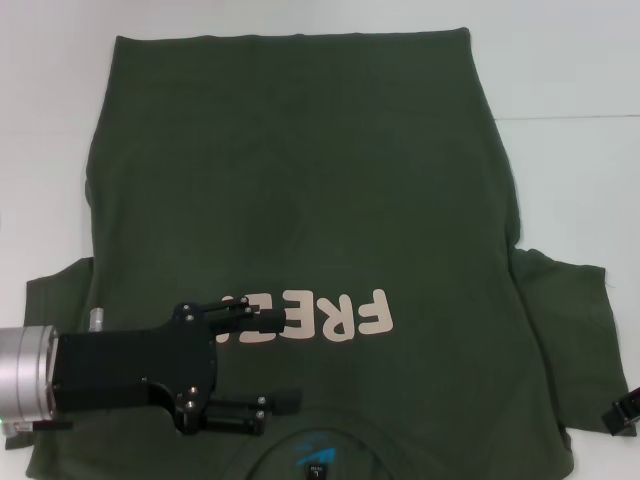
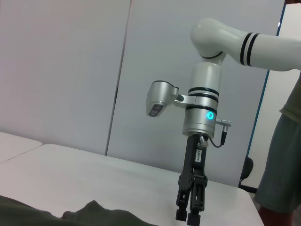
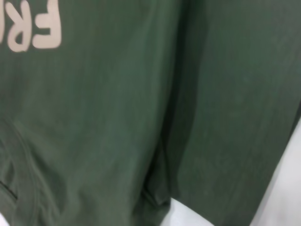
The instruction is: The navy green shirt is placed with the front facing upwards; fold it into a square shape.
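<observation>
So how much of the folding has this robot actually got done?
Hardly any. The navy green shirt lies spread flat on the white table, print up, both sleeves out; no fold shows yet. In hand: the left gripper is open, low over the shirt near the collar and the pink lettering, while the right gripper points down beside the right sleeve. Every fold into a square is left.

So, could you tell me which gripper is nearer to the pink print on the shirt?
Left. The left gripper hovers over the print's edge; the right gripper sits beyond the far sleeve.
</observation>
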Robot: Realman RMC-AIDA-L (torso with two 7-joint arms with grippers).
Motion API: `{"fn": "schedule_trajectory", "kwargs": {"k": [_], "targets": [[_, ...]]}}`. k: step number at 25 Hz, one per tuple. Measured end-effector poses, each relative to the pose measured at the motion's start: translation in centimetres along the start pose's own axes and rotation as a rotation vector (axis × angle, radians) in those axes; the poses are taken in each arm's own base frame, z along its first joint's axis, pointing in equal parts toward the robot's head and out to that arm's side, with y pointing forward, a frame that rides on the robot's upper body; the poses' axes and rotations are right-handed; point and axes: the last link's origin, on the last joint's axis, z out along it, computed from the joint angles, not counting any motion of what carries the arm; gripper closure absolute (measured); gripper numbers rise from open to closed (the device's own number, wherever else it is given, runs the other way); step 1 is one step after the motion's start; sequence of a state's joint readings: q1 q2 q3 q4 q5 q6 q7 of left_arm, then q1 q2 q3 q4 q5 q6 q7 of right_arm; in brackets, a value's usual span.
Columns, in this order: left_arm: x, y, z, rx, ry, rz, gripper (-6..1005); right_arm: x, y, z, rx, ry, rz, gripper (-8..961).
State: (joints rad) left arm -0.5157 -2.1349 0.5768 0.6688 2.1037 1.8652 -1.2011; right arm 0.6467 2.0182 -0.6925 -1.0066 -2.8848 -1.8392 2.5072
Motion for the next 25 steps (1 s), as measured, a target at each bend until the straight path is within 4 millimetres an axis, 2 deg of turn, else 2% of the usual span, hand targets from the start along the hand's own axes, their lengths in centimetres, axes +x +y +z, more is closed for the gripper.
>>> {"fn": "schedule_trajectory", "kwargs": {"k": [25], "targets": [[-0.30, 0.02, 0.10, 0.005, -0.001, -0.004, 125, -0.58, 0.76, 0.82, 0.008, 0.046, -0.027, 12]]}}
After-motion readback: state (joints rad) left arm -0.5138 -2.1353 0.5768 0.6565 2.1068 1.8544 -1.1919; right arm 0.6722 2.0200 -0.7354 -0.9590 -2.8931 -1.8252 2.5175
